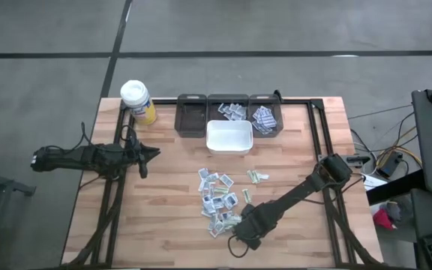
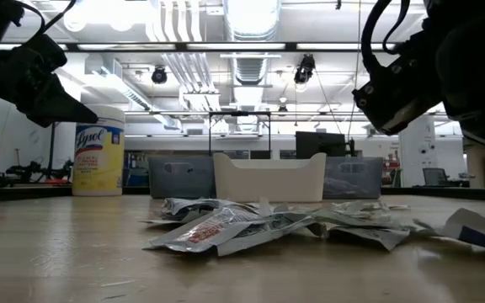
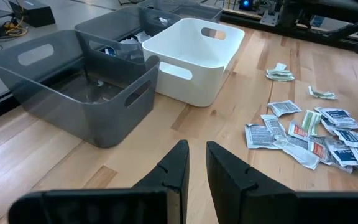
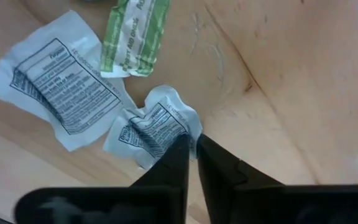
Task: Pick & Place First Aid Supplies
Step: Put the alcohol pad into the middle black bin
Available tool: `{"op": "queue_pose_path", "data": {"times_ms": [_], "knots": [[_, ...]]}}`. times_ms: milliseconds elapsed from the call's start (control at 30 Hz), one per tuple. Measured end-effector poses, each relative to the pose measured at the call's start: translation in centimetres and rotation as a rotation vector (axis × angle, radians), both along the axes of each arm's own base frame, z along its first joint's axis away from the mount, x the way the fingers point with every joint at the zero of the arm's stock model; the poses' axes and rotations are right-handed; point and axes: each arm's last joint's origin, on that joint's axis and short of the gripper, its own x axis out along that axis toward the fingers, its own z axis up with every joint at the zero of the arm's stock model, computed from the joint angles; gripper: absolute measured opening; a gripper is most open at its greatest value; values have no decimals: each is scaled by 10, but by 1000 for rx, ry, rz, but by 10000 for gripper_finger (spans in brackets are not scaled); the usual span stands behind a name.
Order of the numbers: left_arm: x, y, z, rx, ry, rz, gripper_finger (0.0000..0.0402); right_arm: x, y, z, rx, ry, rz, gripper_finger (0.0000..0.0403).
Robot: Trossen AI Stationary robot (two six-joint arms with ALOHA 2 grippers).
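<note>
The first aid supplies are small flat packets lying in a loose heap (image 1: 220, 199) on the wooden table, in front of a white bin (image 1: 229, 137). My right gripper (image 1: 236, 223) points steeply down at the near end of the heap and is shut on one crumpled white packet with black print (image 4: 154, 127). Beside that packet lie a larger white packet (image 4: 64, 93) and a green-printed one (image 4: 135, 37). My left gripper (image 3: 197, 152) hovers at the table's left side, pointing toward the bins. Its fingers stand a narrow gap apart with nothing between them. My right gripper pinches the crumpled packet's near edge (image 4: 188, 132) between its two fingertips. The fingers come from above, pointing steeply down. The rest of the packet lies on the table in front of the fingers, wrinkled.
Three grey bins (image 1: 192, 118) stand in a row behind the white bin; the middle one (image 1: 229, 111) and the right one (image 1: 265, 118) hold packets. A yellow bottle with a white lid (image 1: 137, 101) stands at the far left. A few green packets (image 1: 257, 177) lie apart, right of the heap.
</note>
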Motion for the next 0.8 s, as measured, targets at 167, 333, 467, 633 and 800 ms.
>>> {"op": "queue_pose_path", "data": {"times_ms": [167, 333, 467, 633, 800], "knots": [[0, 0, 0, 0, 0, 0, 53, 0, -2, 2, 30, 8, 59, 9], [0, 0, 0, 0, 0, -1, 53, -3, -11, 11, 19, 44, 74, 8], [0, 0, 0, 0, 0, -1, 53, -8, -22, 35, 1, 62, 68, 8], [0, 0, 0, 1, 2, -2, 53, -17, -36, 64, -40, 34, 80, 8], [0, 0, 0, 1, 1, -2, 53, -22, -58, 104, -175, -159, 66, 8]]}}
